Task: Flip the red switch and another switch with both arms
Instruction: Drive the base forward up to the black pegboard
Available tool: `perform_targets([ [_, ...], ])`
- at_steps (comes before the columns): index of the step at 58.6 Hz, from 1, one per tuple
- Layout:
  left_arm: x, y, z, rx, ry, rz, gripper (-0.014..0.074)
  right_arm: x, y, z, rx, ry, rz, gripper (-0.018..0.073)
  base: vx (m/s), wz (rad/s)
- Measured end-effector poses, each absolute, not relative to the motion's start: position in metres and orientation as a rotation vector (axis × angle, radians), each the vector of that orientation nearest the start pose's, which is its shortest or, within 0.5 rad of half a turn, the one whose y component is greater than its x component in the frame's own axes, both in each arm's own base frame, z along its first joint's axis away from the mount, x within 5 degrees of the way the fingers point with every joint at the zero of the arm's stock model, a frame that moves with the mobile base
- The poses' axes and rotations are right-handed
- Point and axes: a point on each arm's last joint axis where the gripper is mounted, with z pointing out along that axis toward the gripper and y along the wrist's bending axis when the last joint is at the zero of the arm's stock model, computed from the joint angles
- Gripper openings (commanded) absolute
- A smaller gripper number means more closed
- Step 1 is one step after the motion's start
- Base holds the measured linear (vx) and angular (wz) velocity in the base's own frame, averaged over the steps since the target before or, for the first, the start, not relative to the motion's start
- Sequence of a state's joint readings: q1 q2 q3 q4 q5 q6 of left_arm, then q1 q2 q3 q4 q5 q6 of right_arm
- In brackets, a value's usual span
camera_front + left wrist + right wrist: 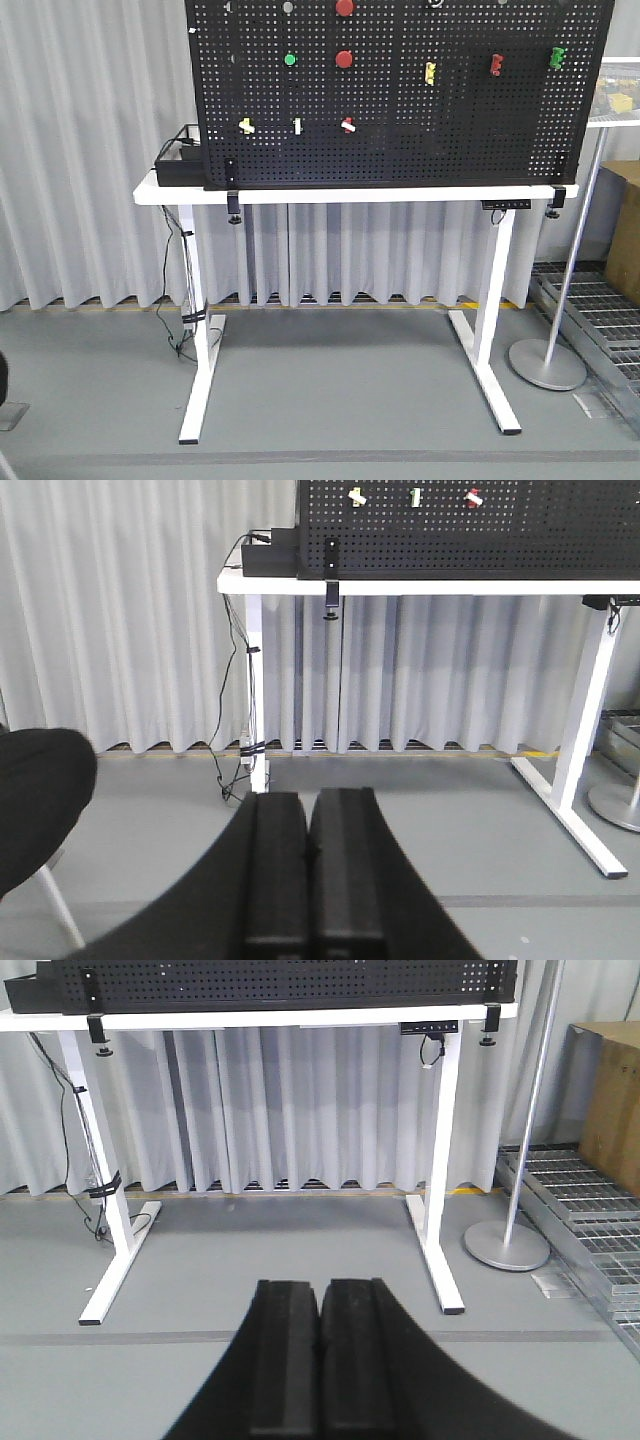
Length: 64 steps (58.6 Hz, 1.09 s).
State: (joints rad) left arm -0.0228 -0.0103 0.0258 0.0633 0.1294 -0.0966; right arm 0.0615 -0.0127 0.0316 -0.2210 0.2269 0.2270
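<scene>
The red switch [348, 125] is a small red toggle with a white lever in the bottom row of the black pegboard [450, 130]. It also shows at the top of the left wrist view as the red switch [474, 497]. The pale yellow-cream switch [246, 125] sits two places to its left, seen from the left wrist as the cream switch [355, 496]. My left gripper [308, 798] is shut on nothing, low over the floor and far from the board. My right gripper [321, 1286] is likewise shut and empty. Neither switch shows in the right wrist view.
A white toggle stands between the two switches. Higher up are round red buttons [344, 59], a green button [290, 59], and bright yellow [430, 72], all-red [497, 65] and green [557, 57] toggles. The white table [300, 194] carries the board. A stand base [547, 363] is at right.
</scene>
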Motion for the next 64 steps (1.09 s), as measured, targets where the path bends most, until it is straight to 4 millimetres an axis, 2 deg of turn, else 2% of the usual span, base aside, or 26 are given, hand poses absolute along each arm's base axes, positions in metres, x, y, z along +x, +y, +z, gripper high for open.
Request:
perform_targets([
  [64,0.0566,-0.0005,0.1933,-0.015,1.628,-0.037,0.0003,0.0558,-0.0011,0.1831,-0.007,1.724,0.011,-0.0006,0.12,-0.04],
])
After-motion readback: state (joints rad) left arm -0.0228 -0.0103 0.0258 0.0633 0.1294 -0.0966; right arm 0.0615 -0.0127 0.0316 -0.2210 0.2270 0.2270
